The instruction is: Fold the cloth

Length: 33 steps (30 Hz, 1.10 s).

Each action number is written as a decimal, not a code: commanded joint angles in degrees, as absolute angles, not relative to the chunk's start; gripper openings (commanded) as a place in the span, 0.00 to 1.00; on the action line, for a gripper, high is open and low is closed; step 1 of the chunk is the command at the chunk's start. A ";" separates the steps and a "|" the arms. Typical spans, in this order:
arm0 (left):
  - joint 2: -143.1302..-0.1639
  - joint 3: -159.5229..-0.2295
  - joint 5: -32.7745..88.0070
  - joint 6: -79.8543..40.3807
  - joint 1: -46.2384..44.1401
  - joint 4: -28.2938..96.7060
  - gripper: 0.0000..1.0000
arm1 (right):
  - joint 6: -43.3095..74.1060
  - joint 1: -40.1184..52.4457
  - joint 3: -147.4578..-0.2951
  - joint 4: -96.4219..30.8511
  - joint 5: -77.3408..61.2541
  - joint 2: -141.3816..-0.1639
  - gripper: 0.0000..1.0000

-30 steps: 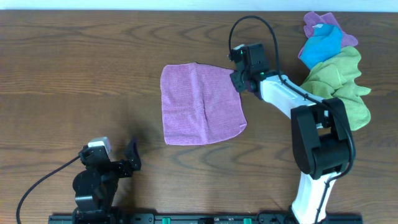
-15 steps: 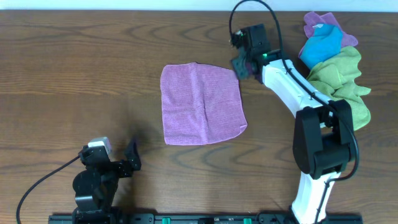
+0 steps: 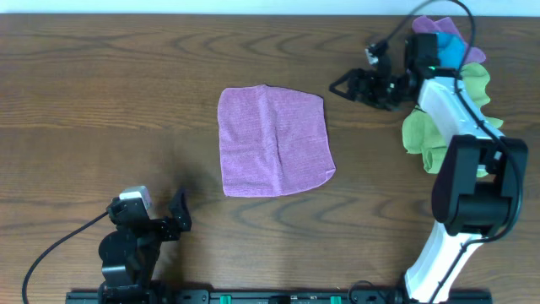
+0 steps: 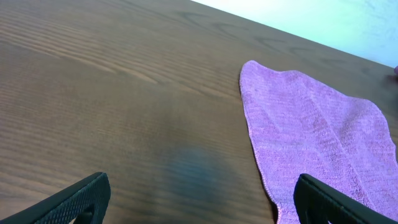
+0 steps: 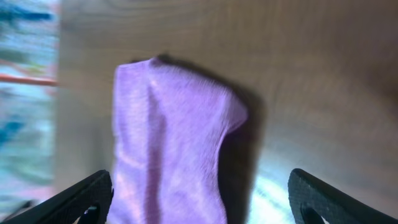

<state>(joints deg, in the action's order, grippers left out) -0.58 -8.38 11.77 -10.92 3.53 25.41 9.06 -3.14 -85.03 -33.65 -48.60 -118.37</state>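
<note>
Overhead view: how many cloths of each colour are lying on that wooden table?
Purple: 2, the flat lavender-purple square microfibre cloth and a bunched purple cloth in the pile
Blue: 1, a bright blue bunched cloth
Green: 1, a crumpled lime-green cloth
Total: 4

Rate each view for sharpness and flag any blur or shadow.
Overhead: sharp and evenly lit, cloth crisp against the table. Left wrist: wood grain fairly sharp, one soft dark shadow patch low in frame. Right wrist: blurred throughout, cloth edges soft, dark shadow along its right side, smeared colours at left edge.
</note>
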 commanded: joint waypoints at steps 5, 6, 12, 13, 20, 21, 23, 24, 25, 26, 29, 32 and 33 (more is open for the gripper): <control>-0.25 -7.33 11.60 -11.16 3.33 25.63 0.95 | 24.27 -2.52 -76.99 -22.85 -68.14 -118.43 0.95; -0.25 -7.33 11.60 -11.16 3.33 25.63 0.95 | 26.94 -2.46 -76.03 -20.36 -68.64 -118.43 0.95; -0.25 -7.33 11.60 -11.16 3.33 25.63 0.95 | 35.57 -1.80 -71.75 -11.25 -66.87 -118.43 0.97; -0.25 -7.33 11.60 -11.16 3.33 25.63 0.95 | 36.01 -1.78 -71.50 -10.79 -66.59 -118.43 0.98; -0.25 -7.33 11.60 -11.16 3.33 25.63 0.95 | 37.91 -0.27 -71.44 -10.87 -63.51 -119.48 0.99; -0.25 -7.33 11.60 -11.16 3.33 25.63 0.95 | 38.19 -0.01 -71.44 -10.41 -63.11 -120.09 0.99; -0.25 -7.33 11.60 -11.16 3.33 25.63 0.95 | 39.75 0.21 -71.44 -8.64 -63.26 -121.34 0.99; -0.25 -7.33 11.60 -11.16 3.33 25.63 0.95 | 40.86 0.27 -71.46 -7.38 -63.24 -122.06 0.99; -0.25 -7.33 11.60 -11.16 3.33 25.63 0.95 | 41.95 0.32 -71.46 -6.09 -63.24 -122.76 0.99; -0.25 -7.33 11.57 -11.16 3.33 25.63 0.95 | 43.03 0.34 -71.46 -4.54 -63.22 -123.50 0.99; -0.25 -7.33 11.57 -11.16 3.33 25.63 0.95 | 44.40 0.36 -71.46 -1.08 -63.00 -124.75 0.99; -0.25 -7.33 11.60 -11.16 3.33 25.63 0.95 | 44.73 0.30 -71.46 -0.36 -60.82 -124.90 0.99; -0.25 -7.33 11.57 -11.16 3.33 25.63 0.95 | 44.75 0.30 -71.46 0.40 -60.84 -124.90 0.99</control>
